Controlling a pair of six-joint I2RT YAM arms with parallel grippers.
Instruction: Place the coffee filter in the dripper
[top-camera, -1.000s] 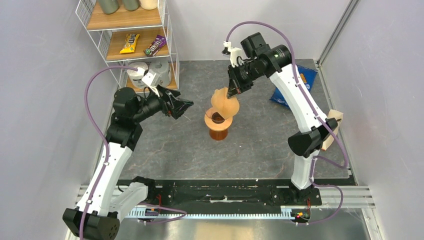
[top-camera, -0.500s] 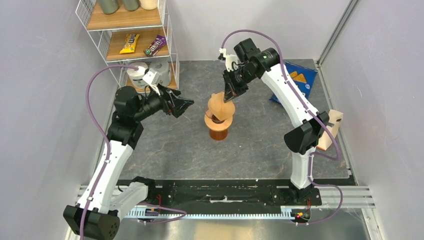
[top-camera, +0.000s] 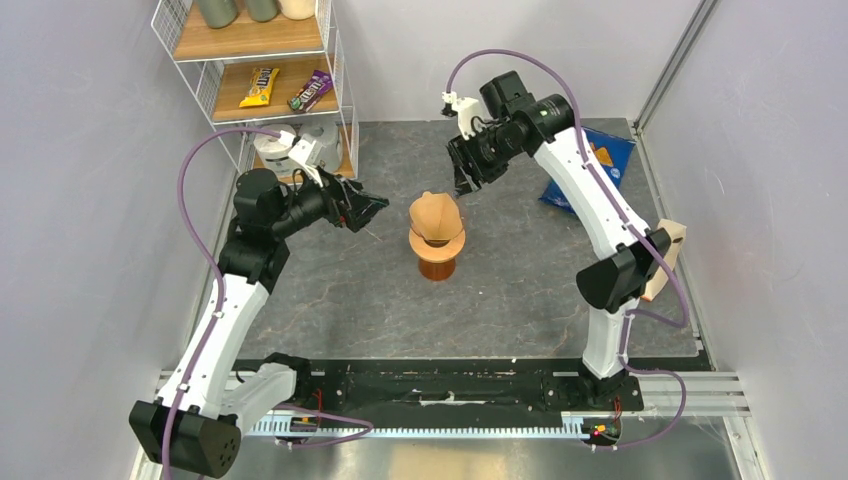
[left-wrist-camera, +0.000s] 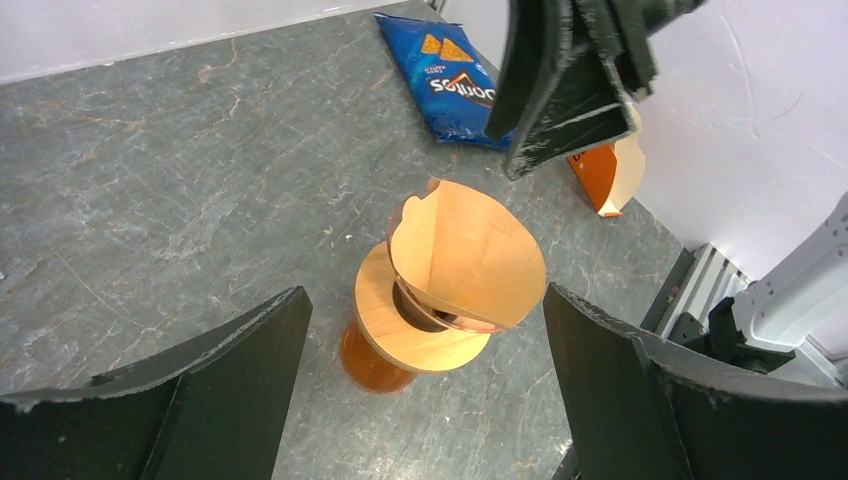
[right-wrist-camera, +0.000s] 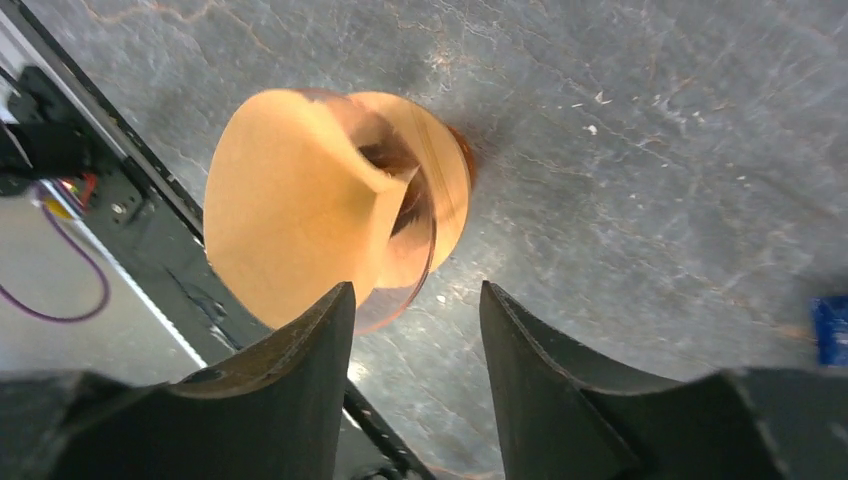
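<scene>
Plainly, my right gripper (top-camera: 464, 183) hung above the grey stone-patterned table (top-camera: 330, 290) with its two dark fingers about half open, holding nothing and touching nothing. Just below and ahead of those open jaws stood the coffee filter (right-wrist-camera: 300, 210), a thin light-brown paper cone. Its pointed end was down in the mouth of the dripper (top-camera: 437, 262), an orange-brown hourglass-shaped funnel with a wide round rim. The wide part of the paper rose well above that rim and leaned to one side. From my right wrist the paper lay more toward one finger than the other, and it hid most of the funnel's dark centre. My left gripper (top-camera: 375, 211) was open as well, fingers far apart and empty, pointing at the funnel from the side and well apart from it. Between those left fingers I saw the coffee filter (left-wrist-camera: 470, 255) opened like a scoop over the dripper (left-wrist-camera: 400, 335). The tips of my right gripper (left-wrist-camera: 570, 90) hung above and beyond the paper without touching it. Farther past the left jaws lay a blue crisp bag (left-wrist-camera: 450, 90) flat on the table, and off to its side an orange-and-cream carton (left-wrist-camera: 610, 175) sat against the wall.
</scene>
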